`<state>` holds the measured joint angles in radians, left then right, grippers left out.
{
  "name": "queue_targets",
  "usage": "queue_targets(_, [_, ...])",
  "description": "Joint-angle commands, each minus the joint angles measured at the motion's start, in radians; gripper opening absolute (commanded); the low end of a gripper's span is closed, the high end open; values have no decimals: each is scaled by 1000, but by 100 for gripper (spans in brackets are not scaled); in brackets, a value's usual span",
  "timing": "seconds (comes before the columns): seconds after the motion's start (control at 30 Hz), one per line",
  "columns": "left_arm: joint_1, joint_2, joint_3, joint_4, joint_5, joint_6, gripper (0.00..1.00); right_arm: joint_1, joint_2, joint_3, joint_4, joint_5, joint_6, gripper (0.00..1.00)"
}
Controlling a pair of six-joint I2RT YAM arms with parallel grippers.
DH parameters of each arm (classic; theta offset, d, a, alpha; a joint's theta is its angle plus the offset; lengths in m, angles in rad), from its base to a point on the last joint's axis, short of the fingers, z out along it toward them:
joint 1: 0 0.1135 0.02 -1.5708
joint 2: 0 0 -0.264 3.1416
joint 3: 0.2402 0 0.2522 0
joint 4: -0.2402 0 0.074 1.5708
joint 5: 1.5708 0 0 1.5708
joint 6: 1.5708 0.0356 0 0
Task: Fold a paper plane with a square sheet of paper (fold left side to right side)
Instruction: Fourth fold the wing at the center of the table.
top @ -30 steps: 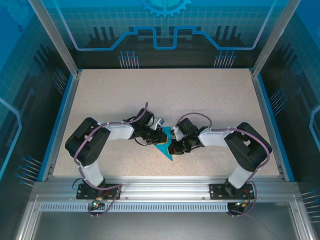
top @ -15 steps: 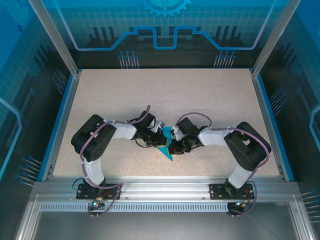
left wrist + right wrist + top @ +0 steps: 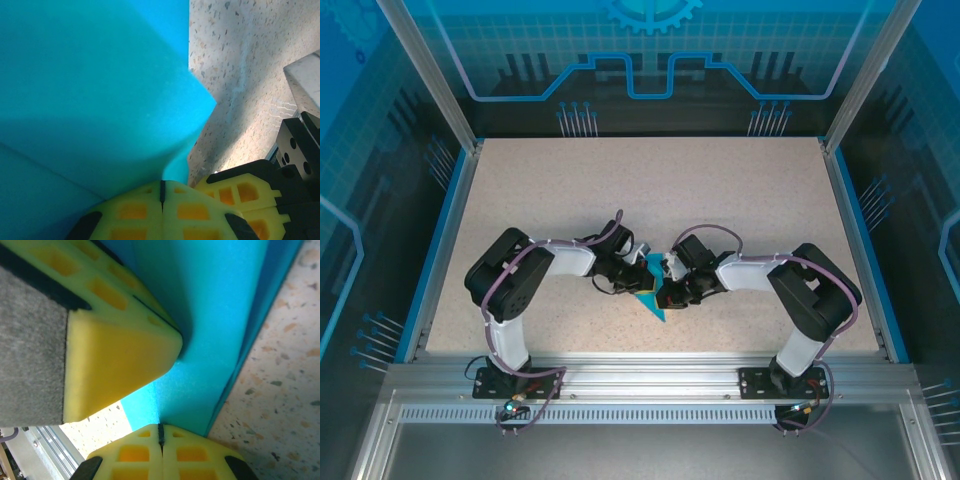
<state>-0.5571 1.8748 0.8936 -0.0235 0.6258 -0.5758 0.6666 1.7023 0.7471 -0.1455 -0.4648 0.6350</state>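
Top external: L pincer [image 3: 640, 283] & R pincer [image 3: 666, 292] meet at teal paper plane [image 3: 654, 306] on counter [image 3: 740, 200]; wrist cams: both pinched closed on its folds.

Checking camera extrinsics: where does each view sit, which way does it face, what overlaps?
Top external: above and behind the bases, looking down on the table; both arms, left gripper and right gripper meeting at the teal paper.
Left wrist: on the left arm, looking along its shut yellow fingers at the paper.
Right wrist: likewise on the right arm, own fingers at bottom.
Shared: paper and speckled tabletop.
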Motion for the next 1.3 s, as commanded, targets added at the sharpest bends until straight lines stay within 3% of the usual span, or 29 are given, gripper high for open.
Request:
queue_targets(0.0, [36, 35, 31, -25, -90, 38, 4, -1, 76, -64, -135, 128, -18, 0])
queue_targets(1.27, [267, 133, 220, -68, -63, 171, 7, 20, 53, -86, -106, 100, 12, 0])
